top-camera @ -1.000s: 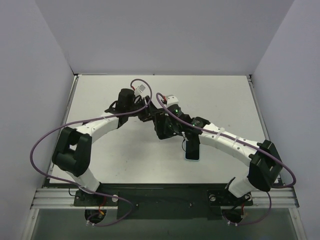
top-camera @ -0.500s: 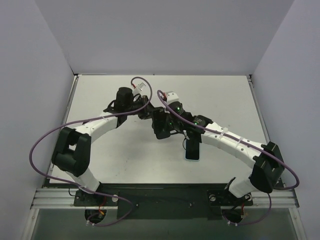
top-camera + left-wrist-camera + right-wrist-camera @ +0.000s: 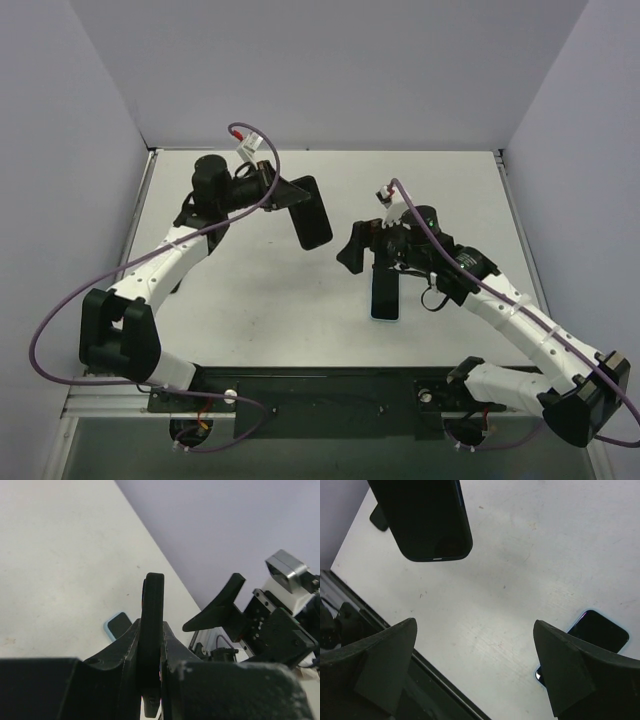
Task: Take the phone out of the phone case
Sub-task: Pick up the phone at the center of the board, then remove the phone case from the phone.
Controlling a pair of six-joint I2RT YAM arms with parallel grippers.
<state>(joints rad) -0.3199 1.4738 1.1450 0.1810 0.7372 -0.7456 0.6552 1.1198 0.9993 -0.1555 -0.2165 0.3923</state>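
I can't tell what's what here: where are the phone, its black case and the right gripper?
phone (image 3: 385,298): top view, middle of its dark screen.
black case (image 3: 312,213): top view, middle of its flat face.
right gripper (image 3: 474,622): right wrist view, midway between its fingertips.

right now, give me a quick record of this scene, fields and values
left gripper: shut on the black case, pinching it by one end
black case: lifted off the table, touching nothing else
right gripper: open, holding nothing
phone: lying flat on the table, dark face, light blue rim, just beside the right gripper
phone and case: apart, not touching
task state: phone appears to be out of the case
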